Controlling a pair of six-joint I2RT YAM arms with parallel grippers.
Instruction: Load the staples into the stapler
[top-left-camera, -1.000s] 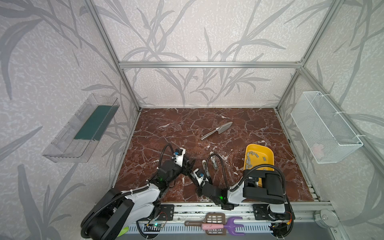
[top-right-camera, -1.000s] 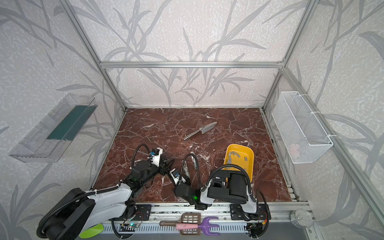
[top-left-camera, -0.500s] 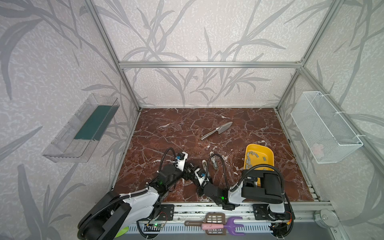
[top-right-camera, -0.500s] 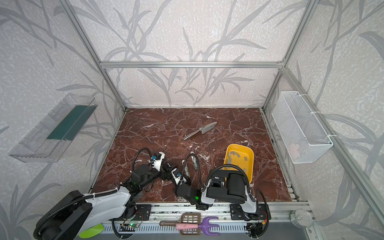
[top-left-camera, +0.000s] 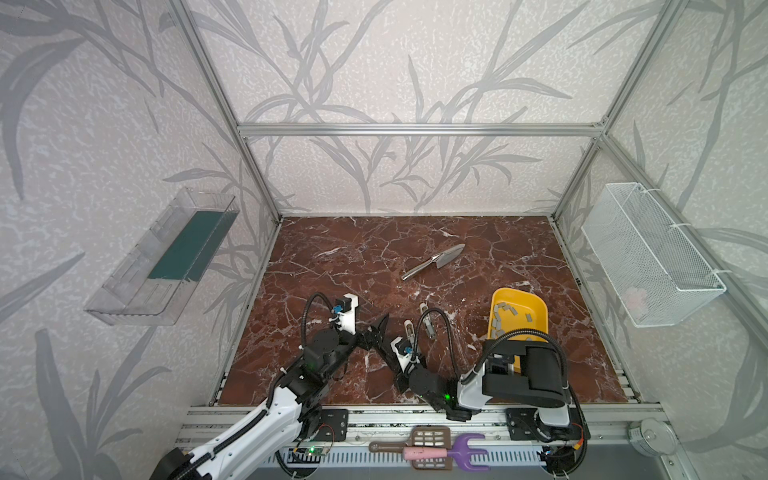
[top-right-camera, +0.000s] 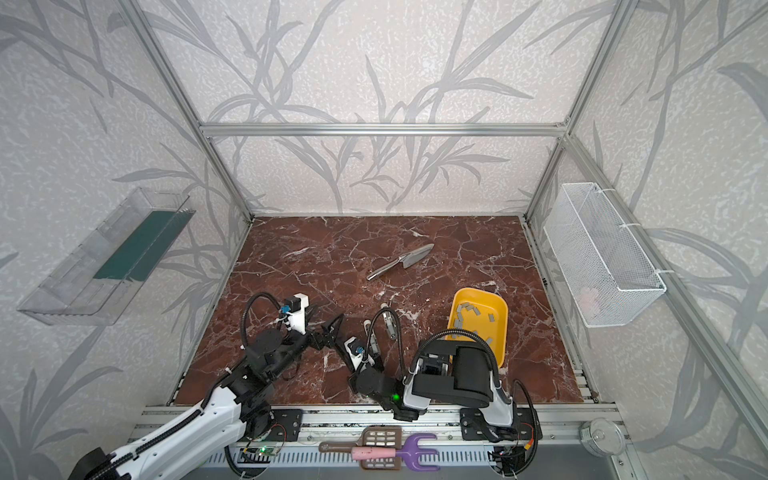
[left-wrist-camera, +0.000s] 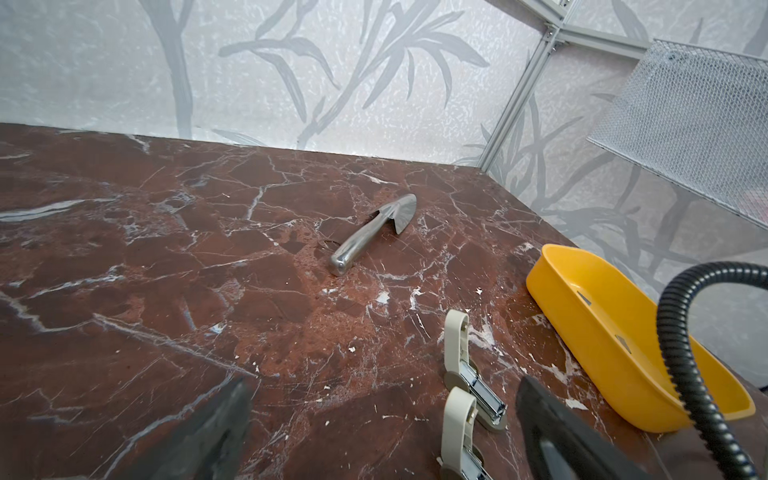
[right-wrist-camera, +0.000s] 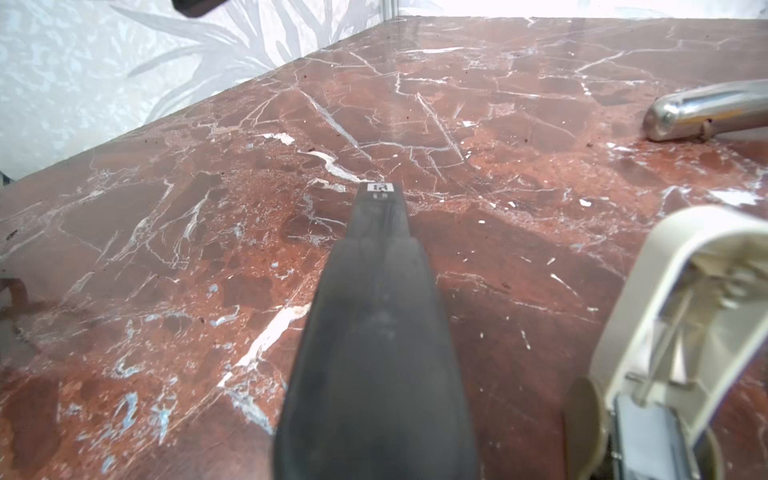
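Two beige staplers lie open side by side on the marble table, the nearer stapler (top-left-camera: 409, 330) (top-right-camera: 371, 332) (left-wrist-camera: 457, 432) (right-wrist-camera: 673, 332) and the farther stapler (top-left-camera: 428, 320) (top-right-camera: 390, 321) (left-wrist-camera: 465, 361); their chrome magazines show. The staples (top-left-camera: 505, 318) (top-right-camera: 469, 316) are small grey strips in a yellow tray (top-left-camera: 536, 309) (top-right-camera: 496, 307) (left-wrist-camera: 602, 332). My left gripper (top-left-camera: 380, 332) (top-right-camera: 332, 332) (left-wrist-camera: 382, 399) is wide open just left of the staplers, holding nothing. My right gripper (top-left-camera: 388, 351) (top-right-camera: 343, 351) (right-wrist-camera: 380, 191) is shut on a dark thing, low over the table beside the nearer stapler.
A metal trowel (top-left-camera: 436, 264) (top-right-camera: 401, 262) (left-wrist-camera: 374, 232) (right-wrist-camera: 698, 112) lies mid-table. A wire basket (top-left-camera: 648, 257) hangs on the right wall, a clear bin (top-left-camera: 166, 257) on the left wall. Plastic toy tools (top-left-camera: 428, 451) rest on the front rail. The right arm's black cable (left-wrist-camera: 685, 353) arcs beside the tray.
My left gripper has opened wider and moved up. The right arm has barely moved.
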